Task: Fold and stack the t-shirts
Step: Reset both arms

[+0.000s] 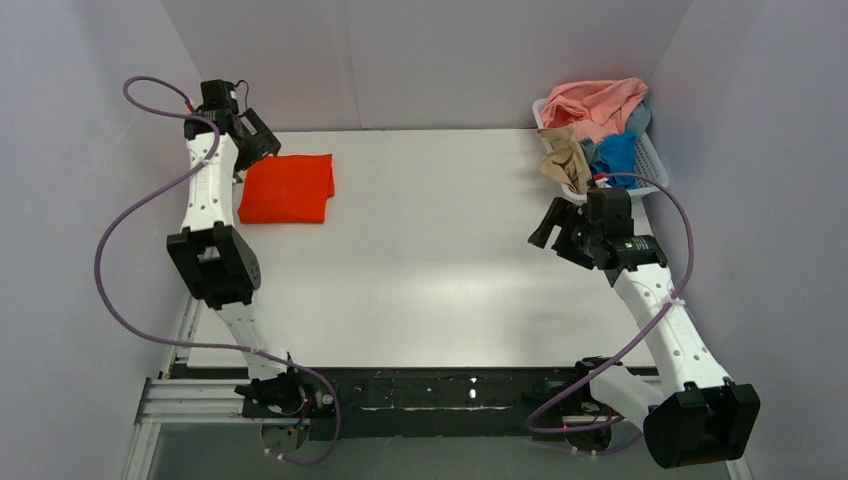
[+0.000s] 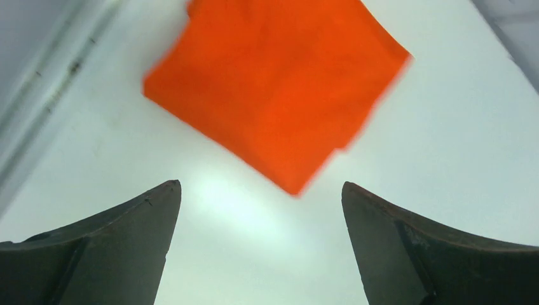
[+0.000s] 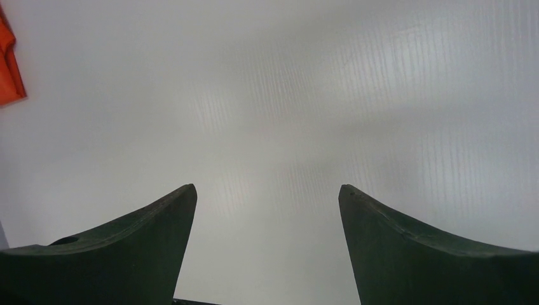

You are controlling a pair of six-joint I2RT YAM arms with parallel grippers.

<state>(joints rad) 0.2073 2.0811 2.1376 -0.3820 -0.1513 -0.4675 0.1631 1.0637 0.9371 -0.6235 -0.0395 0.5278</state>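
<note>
A folded bright orange-red t-shirt (image 1: 288,187) lies flat at the table's far left; it fills the upper part of the left wrist view (image 2: 279,82), and its edge shows in the right wrist view (image 3: 9,70). My left gripper (image 1: 262,140) is open and empty, just above and to the left of that shirt (image 2: 260,190). Salmon pink (image 1: 598,103), tan-beige (image 1: 566,158) and blue (image 1: 616,155) t-shirts lie bunched in the basket at the far right. My right gripper (image 1: 552,225) is open and empty over bare table (image 3: 267,190), just in front of the basket.
The white slatted basket (image 1: 652,160) stands in the far right corner against the wall. Grey-white walls close the table on the left, back and right. A black rail (image 1: 440,400) runs along the near edge by the arm bases.
</note>
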